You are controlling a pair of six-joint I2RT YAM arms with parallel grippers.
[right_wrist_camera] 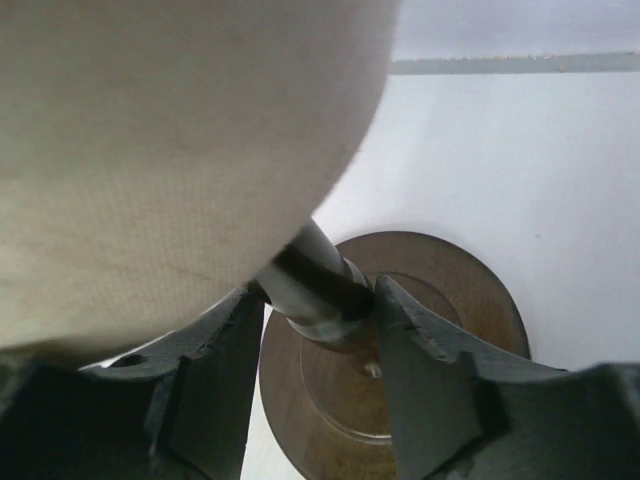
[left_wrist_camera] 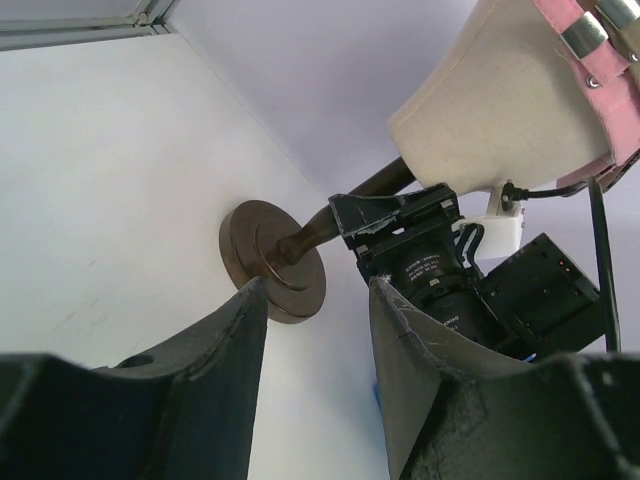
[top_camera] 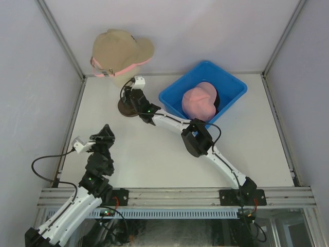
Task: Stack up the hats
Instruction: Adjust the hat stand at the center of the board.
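1. I saw the right gripper (right_wrist_camera: 318,296) pinching the stem (left_wrist_camera: 308,238) of the stand, just above its brown base (right_wrist_camera: 450,300), far left.
2. The left gripper (left_wrist_camera: 320,295) hung near left, jaws spread, holding nothing.
3. A tan cap (top_camera: 121,49) topped the stand, over a pink-edged cap (top_camera: 131,67).
4. The other 2 sat far right: a pink cap (top_camera: 198,100) lay on a black cap (top_camera: 220,100) inside the blue bin (top_camera: 234,85).

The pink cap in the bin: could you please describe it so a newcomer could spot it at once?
Find the blue bin at the far right. Inside lies the pink cap, crown up, over something black. The tan cap sits apart, on the stand to the left.
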